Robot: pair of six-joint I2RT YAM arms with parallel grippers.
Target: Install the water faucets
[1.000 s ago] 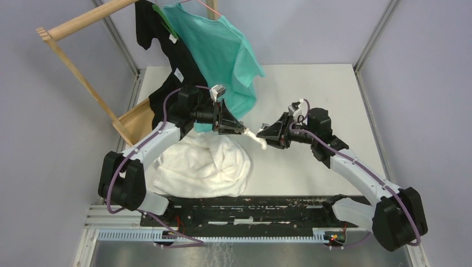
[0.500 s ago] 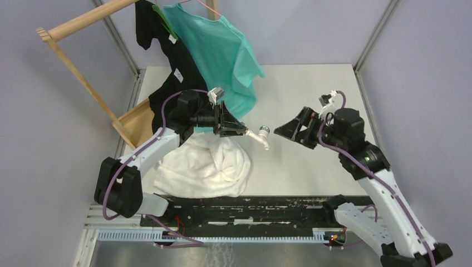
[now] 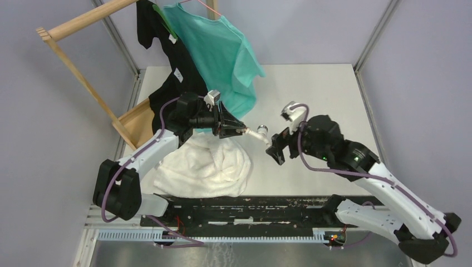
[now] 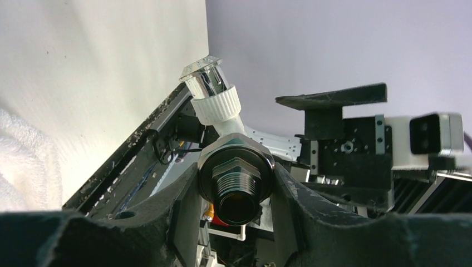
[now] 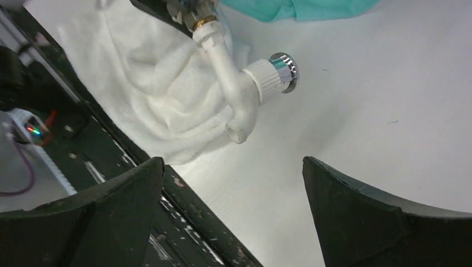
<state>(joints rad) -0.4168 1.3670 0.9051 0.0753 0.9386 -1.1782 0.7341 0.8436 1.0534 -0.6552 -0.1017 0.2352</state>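
Note:
A white plastic water faucet (image 3: 259,134) with a chrome cap (image 5: 285,72) hangs in the air above the table. My left gripper (image 3: 238,131) is shut on its dark threaded metal fitting (image 4: 236,183), which sits between the two pads in the left wrist view. The white body (image 4: 219,109) points away from the gripper. My right gripper (image 3: 276,148) stands wide open just right of and below the faucet (image 5: 238,94), touching nothing. In the right wrist view the spout's end lies above the gap of that gripper (image 5: 232,164).
A crumpled white towel (image 3: 200,164) lies under the left arm. A teal shirt (image 3: 222,50) and a black shirt (image 3: 170,72) hang from a wooden rack (image 3: 78,72) at the back left. A black rail (image 3: 245,203) runs along the near edge.
My right gripper opened and let go of the faucet, drew back to the right, then came back close below it with the wrist turned. The left gripper kept its hold.

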